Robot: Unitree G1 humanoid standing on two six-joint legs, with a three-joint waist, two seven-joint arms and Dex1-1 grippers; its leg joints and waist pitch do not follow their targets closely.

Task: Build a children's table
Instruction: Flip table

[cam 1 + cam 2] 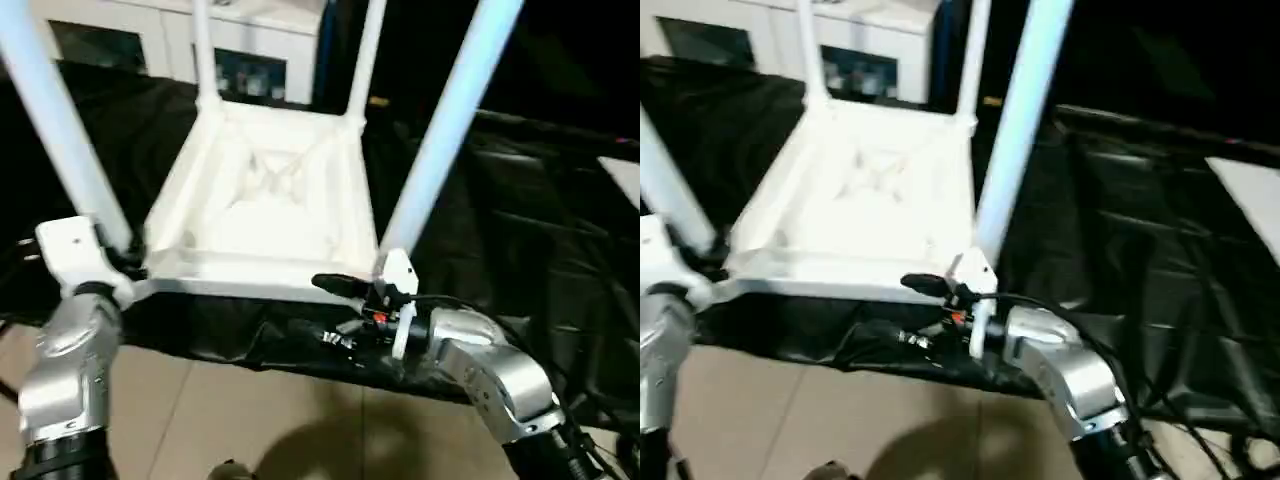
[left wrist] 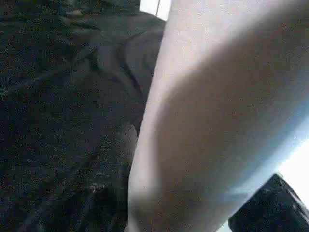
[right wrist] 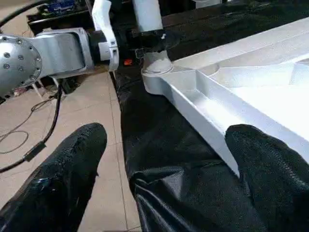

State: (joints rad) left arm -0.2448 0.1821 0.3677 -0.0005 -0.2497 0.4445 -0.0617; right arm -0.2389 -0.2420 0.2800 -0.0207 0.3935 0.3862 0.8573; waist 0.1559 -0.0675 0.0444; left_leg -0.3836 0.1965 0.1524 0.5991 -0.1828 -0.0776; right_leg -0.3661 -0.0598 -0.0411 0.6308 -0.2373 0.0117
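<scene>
The children's table lies upside down on a black cloth: its white ribbed tabletop (image 1: pixel 262 268) faces up, with four white legs standing in the corner sockets. My left gripper (image 1: pixel 125 263) is at the foot of the near-left leg (image 1: pixel 60 120). The right wrist view shows its black fingers (image 3: pixel 150 39) closed around that leg just above the socket. The same leg (image 2: pixel 217 121) looms close in the left wrist view. My right gripper (image 3: pixel 164 193) is open by the tabletop's near rim, close to the near-right leg (image 1: pixel 440 140), and holds nothing.
Black cloth (image 1: pixel 520 220) covers the low work surface, and its near edge drops to a tiled floor (image 1: pixel 250 420). Loose cables (image 1: pixel 340 340) hang at that edge. A white cabinet (image 1: pixel 250 40) with glass doors stands behind the far legs (image 1: pixel 365 55).
</scene>
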